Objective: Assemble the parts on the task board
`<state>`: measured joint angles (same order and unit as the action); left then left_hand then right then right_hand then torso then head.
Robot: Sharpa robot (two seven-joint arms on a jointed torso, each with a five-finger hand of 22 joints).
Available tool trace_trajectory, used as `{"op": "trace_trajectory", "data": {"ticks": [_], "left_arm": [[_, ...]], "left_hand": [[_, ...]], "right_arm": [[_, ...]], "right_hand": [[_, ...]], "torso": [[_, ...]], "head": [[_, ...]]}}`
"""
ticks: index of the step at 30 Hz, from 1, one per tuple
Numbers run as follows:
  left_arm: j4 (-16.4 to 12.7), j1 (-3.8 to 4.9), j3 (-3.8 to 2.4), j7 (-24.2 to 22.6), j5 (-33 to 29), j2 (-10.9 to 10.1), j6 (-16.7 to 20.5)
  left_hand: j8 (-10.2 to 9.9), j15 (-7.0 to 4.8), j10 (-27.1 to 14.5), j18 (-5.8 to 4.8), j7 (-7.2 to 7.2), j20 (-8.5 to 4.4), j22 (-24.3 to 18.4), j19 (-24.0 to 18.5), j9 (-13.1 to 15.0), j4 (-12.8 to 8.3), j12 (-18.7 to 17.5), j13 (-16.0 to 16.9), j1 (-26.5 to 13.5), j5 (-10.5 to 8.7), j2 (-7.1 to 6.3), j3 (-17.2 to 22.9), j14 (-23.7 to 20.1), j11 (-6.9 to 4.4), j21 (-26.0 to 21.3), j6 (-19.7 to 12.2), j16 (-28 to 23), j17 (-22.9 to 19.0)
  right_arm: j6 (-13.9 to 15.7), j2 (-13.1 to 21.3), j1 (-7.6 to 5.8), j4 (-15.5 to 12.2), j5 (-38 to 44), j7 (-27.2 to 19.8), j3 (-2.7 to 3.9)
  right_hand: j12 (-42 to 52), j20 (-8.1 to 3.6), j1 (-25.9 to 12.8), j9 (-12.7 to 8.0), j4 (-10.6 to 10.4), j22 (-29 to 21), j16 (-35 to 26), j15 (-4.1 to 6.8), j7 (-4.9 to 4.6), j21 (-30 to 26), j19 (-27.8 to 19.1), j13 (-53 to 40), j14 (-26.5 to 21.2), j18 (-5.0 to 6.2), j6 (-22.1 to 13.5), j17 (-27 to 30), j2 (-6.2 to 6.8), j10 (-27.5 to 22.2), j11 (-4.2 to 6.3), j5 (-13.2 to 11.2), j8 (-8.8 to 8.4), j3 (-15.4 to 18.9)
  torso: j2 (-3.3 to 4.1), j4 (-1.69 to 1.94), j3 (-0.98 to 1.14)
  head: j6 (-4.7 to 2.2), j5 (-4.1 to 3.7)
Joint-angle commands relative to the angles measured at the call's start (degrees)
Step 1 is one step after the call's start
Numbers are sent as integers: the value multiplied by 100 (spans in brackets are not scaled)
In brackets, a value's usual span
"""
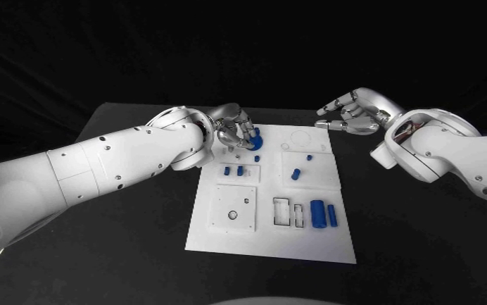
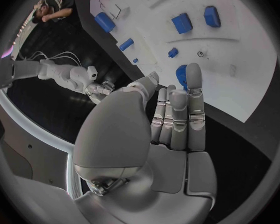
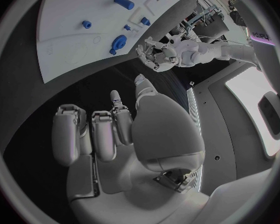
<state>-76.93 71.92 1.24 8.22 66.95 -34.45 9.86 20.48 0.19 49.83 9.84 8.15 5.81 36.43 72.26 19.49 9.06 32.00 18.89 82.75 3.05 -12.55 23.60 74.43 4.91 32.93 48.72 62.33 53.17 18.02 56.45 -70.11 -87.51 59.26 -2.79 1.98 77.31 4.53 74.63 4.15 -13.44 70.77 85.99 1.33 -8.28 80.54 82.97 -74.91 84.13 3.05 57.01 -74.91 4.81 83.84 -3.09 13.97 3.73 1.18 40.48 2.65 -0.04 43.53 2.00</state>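
Note:
The white task board (image 1: 266, 238) lies in the middle of the black table. A round blue part (image 1: 256, 138) sits at its far edge, also seen from the wrists (image 2: 180, 77) (image 3: 118, 42). My left hand (image 1: 236, 127) hovers at that part with bent fingers (image 2: 177, 109) right beside it; a small gap shows between them in the right wrist view, where the left hand (image 3: 155, 55) holds nothing. My right hand (image 1: 350, 116) hangs off the board's far right corner, fingers (image 3: 96, 134) loosely curled and empty.
Several small blue parts (image 1: 241, 171) (image 1: 295, 174) lie mid-board, and two blue cylinders (image 1: 319, 214) lie near the right edge beside empty rectangular slots (image 1: 281, 211). A square white plate (image 1: 233, 208) sits at the board's left.

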Motion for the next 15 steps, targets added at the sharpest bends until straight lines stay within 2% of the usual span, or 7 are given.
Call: {"op": "trace_trajectory", "data": {"ticks": [1,4,6,10,15], "left_arm": [[119,-21,26,-470,1334,177,-185],[221,-34,55,-484,1662,305,-344],[295,-42,70,-486,1823,382,-455],[397,-61,85,-476,2010,480,-582],[507,-91,96,-463,2132,585,-677]], "left_hand": [[-264,-38,176,41,-41,-54,268,423,-331,-58,-307,-411,-43,-8,-85,-92,604,-26,380,226,889,879],[-473,-82,312,-115,-89,-94,1089,839,-561,-96,-539,-710,-94,-15,-83,-211,956,-80,1296,392,1476,1546],[-542,-112,380,-179,-109,-120,1443,991,-639,-110,-624,-818,-116,-5,-73,-264,1067,-99,1681,472,1652,1762],[-651,-160,455,-216,-127,-172,1678,1122,-744,-137,-777,-976,-129,0,-49,-326,1158,-118,1939,574,1752,1859],[-767,-194,617,-247,-138,-205,1828,1215,-844,-166,-939,-1133,-121,-2,8,-334,1175,-129,2099,694,1694,1713]], "right_arm": [[-74,-15,10,2,16,-23,-1],[-75,-23,13,2,16,-26,-1],[-76,-29,15,2,16,-27,-1],[-77,-37,17,2,16,-30,-1],[-75,-46,19,4,16,-33,-1]], "right_hand": [[-12,2,-41,6,9,-7,-34,-7,14,-39,-20,-656,418,82,-33,-756,1,-37,-8,24,26,35],[-12,2,-35,7,11,-6,-33,-6,14,-39,-20,-656,419,82,-32,-759,-6,-37,-7,29,26,35],[-12,2,-35,7,11,-6,-33,-6,14,-39,-20,-656,419,82,-32,-759,-6,-37,-7,29,26,35],[-12,2,-35,7,11,-6,-33,-6,14,-39,-20,-656,419,82,-32,-759,-6,-37,-7,29,26,35],[-10,2,-32,7,13,-4,-32,-6,14,-38,-19,-657,419,82,-32,-760,-9,-36,-7,32,26,34]], "torso": [[9,-8,-5],[9,-11,-4],[8,-8,-1],[10,-9,-2],[10,-10,-3]], "head": [[-26,-30],[-37,-25],[-37,-28],[-41,-36],[-43,-43]]}}
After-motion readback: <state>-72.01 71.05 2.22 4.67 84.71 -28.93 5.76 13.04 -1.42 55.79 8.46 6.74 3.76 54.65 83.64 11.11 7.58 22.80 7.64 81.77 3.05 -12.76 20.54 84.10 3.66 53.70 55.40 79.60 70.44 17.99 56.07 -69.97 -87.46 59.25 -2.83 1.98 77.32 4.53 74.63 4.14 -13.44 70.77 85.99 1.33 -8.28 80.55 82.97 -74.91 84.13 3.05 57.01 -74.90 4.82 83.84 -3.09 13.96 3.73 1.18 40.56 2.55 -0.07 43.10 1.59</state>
